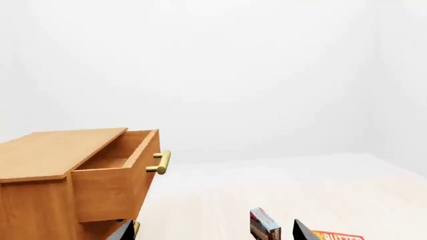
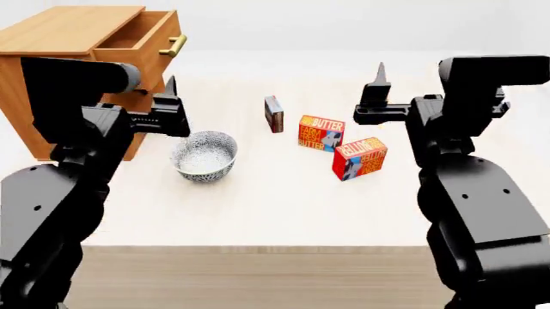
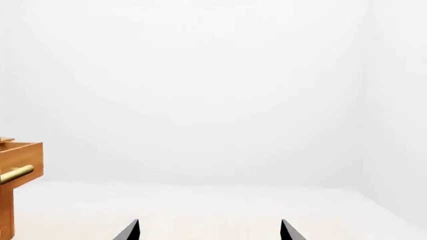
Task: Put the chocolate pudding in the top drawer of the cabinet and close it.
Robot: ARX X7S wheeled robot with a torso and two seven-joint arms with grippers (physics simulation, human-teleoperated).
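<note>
The chocolate pudding stands on edge on the table, between my two arms and apart from both. It also shows in the left wrist view, just inside one fingertip. The cabinet stands at the far left. Its top drawer is pulled open, showing bare wood inside, and its brass handle faces the table. The drawer also shows in the left wrist view. My left gripper is open and empty in front of the cabinet. My right gripper is open and empty above the butter boxes.
Two orange-red butter boxes lie right of the pudding. A patterned bowl sits below my left gripper, near the cabinet. The table's front edge is close to my torso. A white wall lies behind.
</note>
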